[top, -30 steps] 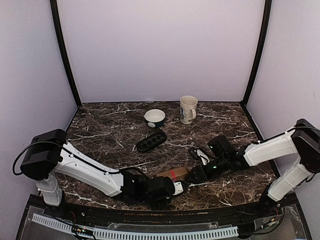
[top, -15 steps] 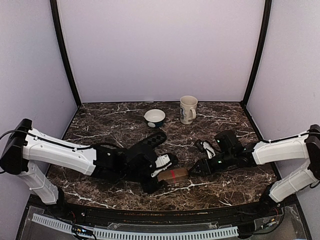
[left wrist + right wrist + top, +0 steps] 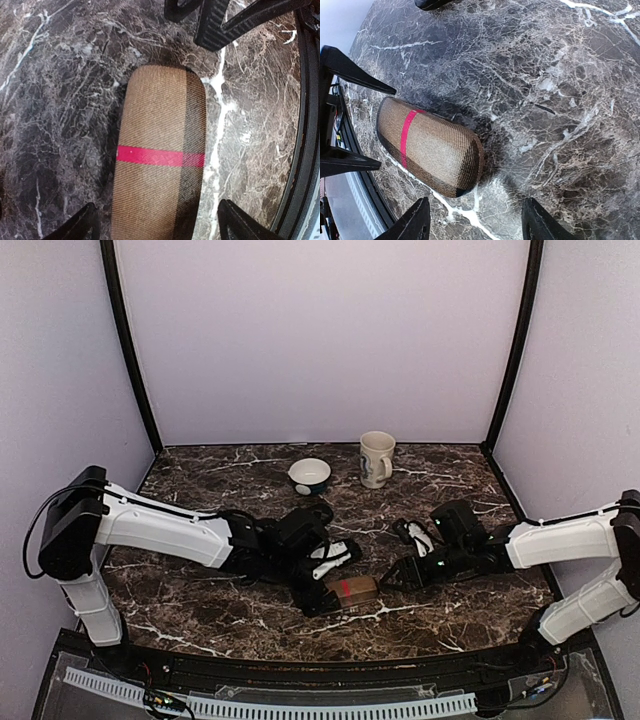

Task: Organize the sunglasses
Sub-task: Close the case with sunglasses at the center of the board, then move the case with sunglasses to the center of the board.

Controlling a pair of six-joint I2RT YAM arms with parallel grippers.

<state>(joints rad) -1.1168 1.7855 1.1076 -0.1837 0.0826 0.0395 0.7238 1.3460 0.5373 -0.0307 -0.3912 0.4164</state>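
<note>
Left gripper (image 3: 325, 578) swings in since a second ago and straddles the brown striped case (image 3: 160, 150) wide open, right gripper (image 3: 392, 578) gaping opposite, sunglasses (image 3: 408, 532) probably inside the case, so popping the case comes next, I reckon.

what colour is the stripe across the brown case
Bright pink-red, a single band across the brown case; the left wrist view shows it best.

- Brown striped case (image 3: 160, 150): matt woven cloth with a fine twill weave and a pink band.
- Table (image 3: 200, 490): dark marble-look stone with white veins, smooth, slight sheen.
- Mug (image 3: 376, 458) and bowl (image 3: 309, 475): glossy glazed ceramic.
- Left gripper (image 3: 157, 222): matt black plastic fingers.
</note>
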